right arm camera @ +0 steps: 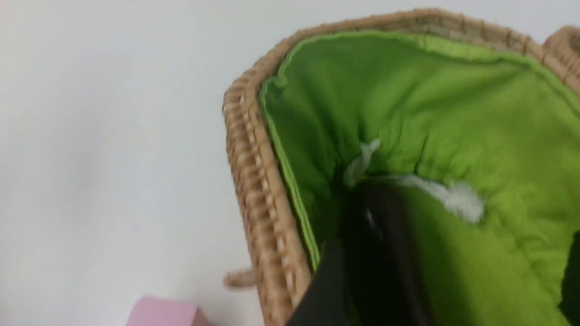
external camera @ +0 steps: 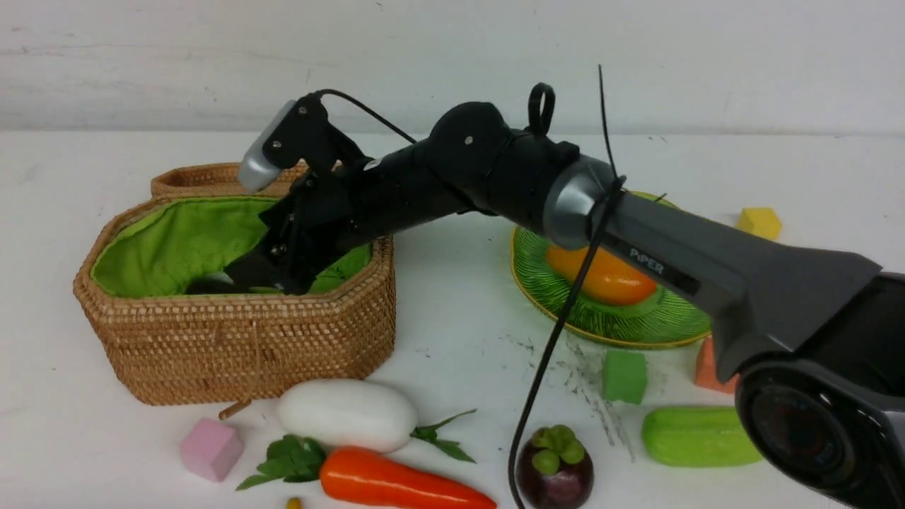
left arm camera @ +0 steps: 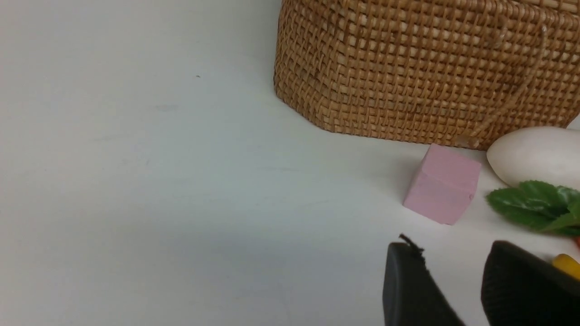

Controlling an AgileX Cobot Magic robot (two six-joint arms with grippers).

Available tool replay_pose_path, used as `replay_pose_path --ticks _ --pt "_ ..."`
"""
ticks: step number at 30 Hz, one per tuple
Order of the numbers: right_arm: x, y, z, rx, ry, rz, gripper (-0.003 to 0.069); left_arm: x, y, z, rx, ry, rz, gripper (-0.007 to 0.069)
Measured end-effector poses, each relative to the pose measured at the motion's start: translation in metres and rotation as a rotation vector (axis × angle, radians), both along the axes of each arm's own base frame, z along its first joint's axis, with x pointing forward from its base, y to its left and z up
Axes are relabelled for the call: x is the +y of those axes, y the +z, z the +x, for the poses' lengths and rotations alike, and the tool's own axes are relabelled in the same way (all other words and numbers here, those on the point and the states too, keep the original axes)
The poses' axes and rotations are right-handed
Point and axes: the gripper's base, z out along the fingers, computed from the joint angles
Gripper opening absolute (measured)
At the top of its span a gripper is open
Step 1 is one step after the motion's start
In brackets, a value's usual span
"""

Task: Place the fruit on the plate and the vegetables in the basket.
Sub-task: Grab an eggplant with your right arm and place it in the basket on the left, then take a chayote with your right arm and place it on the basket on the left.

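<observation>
My right gripper (external camera: 283,272) is down inside the woven basket (external camera: 240,346), its jaws wide apart (right arm camera: 446,280). The dark purple eggplant (right arm camera: 380,235) lies on the green lining beside one finger; it also shows in the front view (external camera: 212,283). The mango (external camera: 601,276) lies on the green plate (external camera: 636,322). The white vegetable (external camera: 346,413), carrot (external camera: 396,484), mangosteen (external camera: 555,470) and cucumber (external camera: 696,436) lie on the table in front. My left gripper (left arm camera: 453,253) is open and empty, low over the table near a yellow banana tip (left arm camera: 566,265).
Foam cubes lie about: pink (external camera: 210,447) by the basket's front corner, green (external camera: 624,376) and orange (external camera: 710,367) before the plate, yellow (external camera: 758,223) behind it. The basket lid (external camera: 205,178) hangs open at the back. My right arm spans over the plate.
</observation>
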Motion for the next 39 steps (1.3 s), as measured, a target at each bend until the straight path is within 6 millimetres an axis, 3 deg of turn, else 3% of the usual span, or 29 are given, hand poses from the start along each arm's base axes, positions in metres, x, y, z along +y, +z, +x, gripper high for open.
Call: replay_pose_path --ticks 3,4,9,16,17,19,22,26,31,35,36,39 --pt "-0.024 0.008 0.012 0.054 -0.015 0.001 0.0674 0.0 0.0 0.0 0.0 0.0 0.0 0.0239" --pt "-0.025 0.009 0.011 0.055 -0.017 0.002 0.0673 0.0 0.0 0.0 0.0 0.0 0.0 0.0239" --pt "-0.076 0.048 0.023 0.078 -0.046 -0.003 0.0654 0.0 0.0 0.0 0.0 0.0 0.0 0.0239" --pt "-0.126 0.124 0.001 0.036 -0.082 -0.009 0.0643 0.0 0.0 0.0 0.0 0.0 0.0 0.0239" --pt "-0.142 0.142 -0.009 0.017 -0.103 -0.014 0.0638 0.0 0.0 0.0 0.0 0.0 0.0 0.0239" --pt "-0.159 0.159 -0.022 -0.006 -0.129 -0.022 0.0633 0.0 0.0 0.0 0.0 0.0 0.0 0.0239" --pt "-0.181 0.163 -0.033 0.001 -0.171 -0.058 0.0624 0.0 0.0 0.0 0.0 0.0 0.0 0.0239" --pt "-0.215 0.153 -0.05 0.024 -0.231 -0.192 0.0614 0.0 0.0 0.0 0.0 0.0 0.0 0.0239" --pt "-0.259 0.107 -0.071 0.099 -0.269 -0.515 0.0605 0.0 0.0 0.0 0.0 0.0 0.0 0.0239" --pt "-0.271 0.064 -0.08 0.141 -0.189 -0.695 0.0601 0.0 0.0 0.0 0.0 0.0 0.0 0.0239" --pt "-0.276 0.044 -0.085 0.142 -0.129 -0.769 0.0597 0.0 0.0 0.0 0.0 0.0 0.0 0.0239" --pt "-0.279 0.019 -0.092 0.157 -0.084 -0.815 0.0595 0.0 0.0 0.0 0.0 0.0 0.0 0.0239"
